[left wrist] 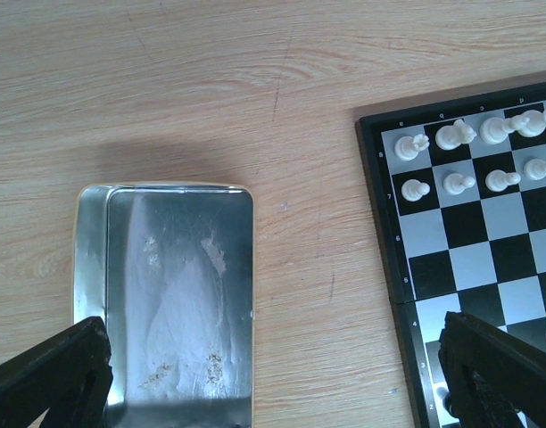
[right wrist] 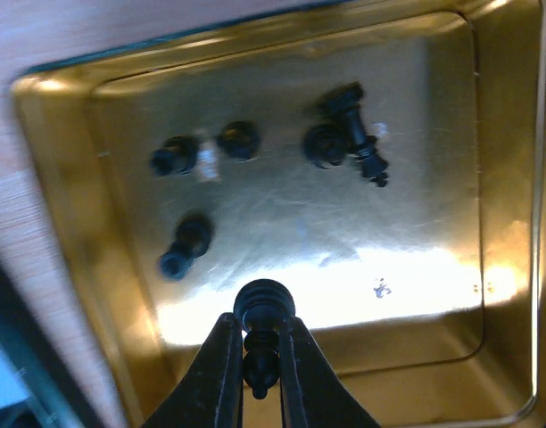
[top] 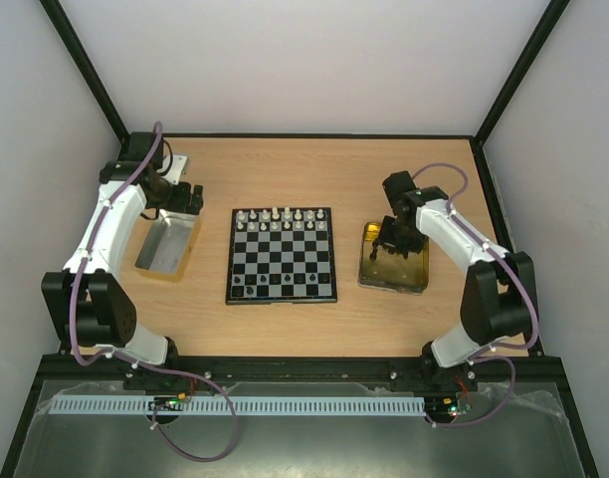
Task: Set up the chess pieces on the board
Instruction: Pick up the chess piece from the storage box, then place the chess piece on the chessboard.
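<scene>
The board (top: 282,255) lies mid-table with white pieces (top: 282,219) in its two far rows and a row of black pieces (top: 253,287) across its near side; its corner with white pieces (left wrist: 474,156) shows in the left wrist view. My right gripper (right wrist: 257,352) is shut on a black chess piece (right wrist: 262,334) over the gold tray (right wrist: 68,178), where several black pieces (right wrist: 255,147) lie. In the top view it (top: 392,242) hangs over that tray (top: 416,282). My left gripper (left wrist: 273,379) is open and empty over the silver tray (left wrist: 179,294) and bare wood.
The silver-grey metal tray (top: 168,244) sits left of the board. The gold tray sits right of it. Black frame posts and white walls enclose the table. A perforated white rail (top: 245,406) runs along the near edge.
</scene>
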You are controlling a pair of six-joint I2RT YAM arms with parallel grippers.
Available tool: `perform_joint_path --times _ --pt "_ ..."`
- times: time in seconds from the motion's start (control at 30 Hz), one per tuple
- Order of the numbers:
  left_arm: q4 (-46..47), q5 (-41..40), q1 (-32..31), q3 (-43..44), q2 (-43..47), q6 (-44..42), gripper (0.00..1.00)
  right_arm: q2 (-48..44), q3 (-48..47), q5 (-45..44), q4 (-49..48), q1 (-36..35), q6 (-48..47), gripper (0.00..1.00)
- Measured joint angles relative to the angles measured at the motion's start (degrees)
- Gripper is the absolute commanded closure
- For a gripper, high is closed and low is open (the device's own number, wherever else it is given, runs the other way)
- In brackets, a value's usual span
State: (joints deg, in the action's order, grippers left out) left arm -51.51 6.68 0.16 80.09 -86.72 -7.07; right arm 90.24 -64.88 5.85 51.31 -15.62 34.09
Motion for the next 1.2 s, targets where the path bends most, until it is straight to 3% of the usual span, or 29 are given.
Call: perform_joint_path --times 0.2,0.37,0.7,0.9,1.2 --pt "0.26 0.79 0.0 0.0 0.59 0.04 0.0 -3.28 -6.1 -0.55 5.51 -8.92 2.23 0.92" --pt "0.68 0.87 0.0 0.0 0.7 0.24 0.01 -2.93 -8.94 0.7 6.91 -21.97 6.84 0.92" --pt "1.11 0.85 0.0 -0.72 2.93 0.7 0.01 9.44 -19.19 1.4 6.49 -40.54 13.25 0.92" --pt "1.36 0.74 0.0 -1.57 3.65 0.9 0.0 17.35 -22.86 2.27 4.96 -45.62 13.79 0.92" --pt "1.51 0.79 0.48 -1.79 4.98 1.11 0.0 25.29 -32.15 2.69 4.22 -45.59 13.31 0.92"
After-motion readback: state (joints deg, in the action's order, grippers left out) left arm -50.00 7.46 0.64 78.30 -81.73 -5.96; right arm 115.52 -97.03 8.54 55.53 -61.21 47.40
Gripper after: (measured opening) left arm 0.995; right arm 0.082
